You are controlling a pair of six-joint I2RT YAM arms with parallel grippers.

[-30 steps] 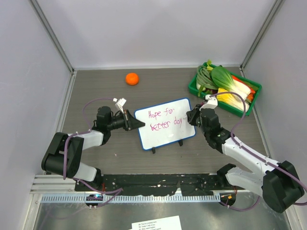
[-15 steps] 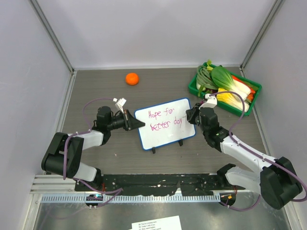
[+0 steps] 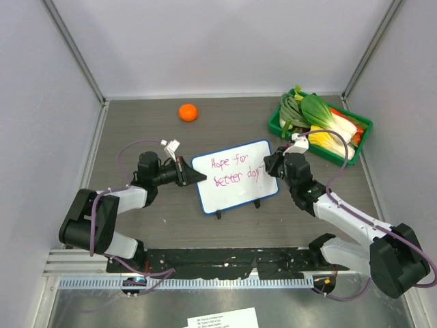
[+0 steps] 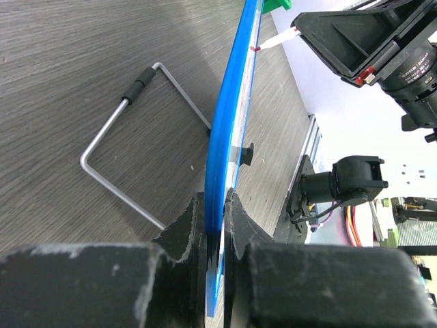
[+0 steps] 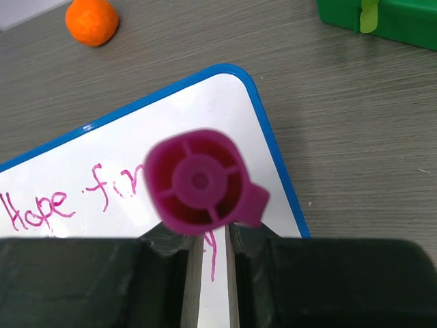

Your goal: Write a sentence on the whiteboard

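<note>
Whiteboard (image 3: 235, 176): stood tilted on its wire stand (image 4: 140, 75), mid-surface (image 3: 136, 130); left jaws clenched its left edge, apparently to steady it. Magenta marker (image 5: 201, 181): gripped in right jaws, tip at the sentence's (image 3: 232, 180) end, placed for writing.

**Materials and finishes.** Left gripper (image 4: 215, 210): 2 fingers of matt black plastic, edges scuffed grey, closed on the whiteboard (image 4: 235, 102), whose frame between them is smooth, glossy blue plastic. Beyond the fingertips, a wire stand (image 4: 102, 133) of bright bare metal carries a matt black sleeve. Table (image 4: 61, 48): grey wood-grain surface, matt and finely ridged. Right gripper (image 5: 207, 249): matt black plastic, gripping a marker (image 5: 199, 181) of moulded magenta plastic with a soft sheen. Ahead of it, the board face is smooth, glossy white; the sentence (image 5: 41, 205) is flat pink ink. Green tray (image 5: 396, 24): glossy plastic.
</note>
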